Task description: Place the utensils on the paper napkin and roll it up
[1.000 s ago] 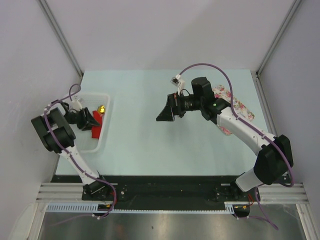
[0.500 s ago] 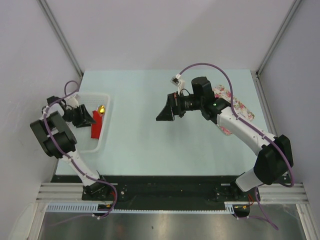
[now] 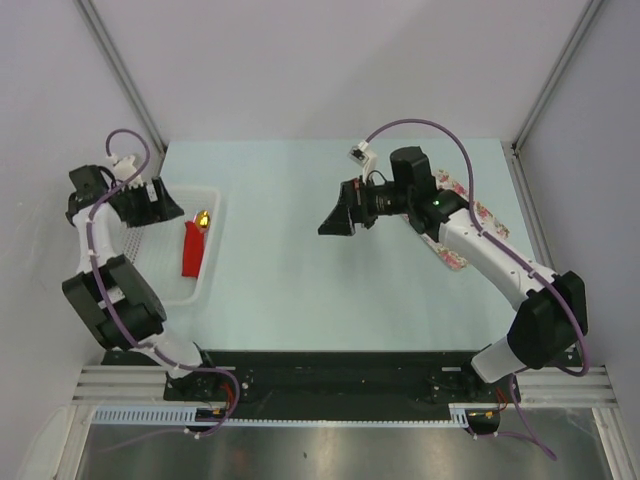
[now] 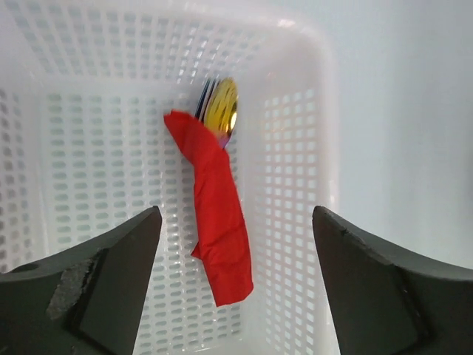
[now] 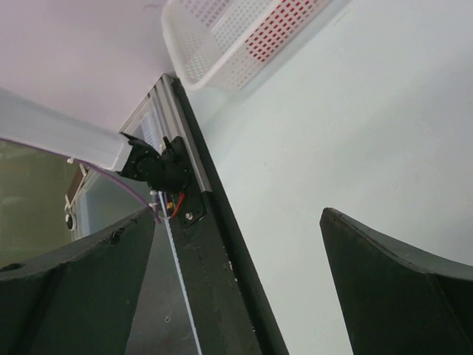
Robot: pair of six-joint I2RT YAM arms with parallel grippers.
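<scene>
The left arm is rearing up over the basket [image 3: 205, 285] at the table's [image 3: 290, 280] left edge. The left gripper [image 3: 160, 205] is tilting down, fingers spread wide and holding nothing. The right gripper [image 3: 335, 218] is hovering above mid-table, equally wide and empty. The left wrist view is showing detail that overhead barely gives: the napkin [image 4: 218, 214] is lying rolled up inside the basket, with the spoon [image 4: 222, 109] poking out at its far end.

The left arm stands folded at 9 o'clock. The left tool [image 3: 158, 205] points toward 3 o'clock, jaws wide apart, holding nothing. The right arm stretches from 4 o'clock toward the centre. The right tool [image 3: 336, 213] points toward 8 o'clock, jaws also wide, empty.
</scene>
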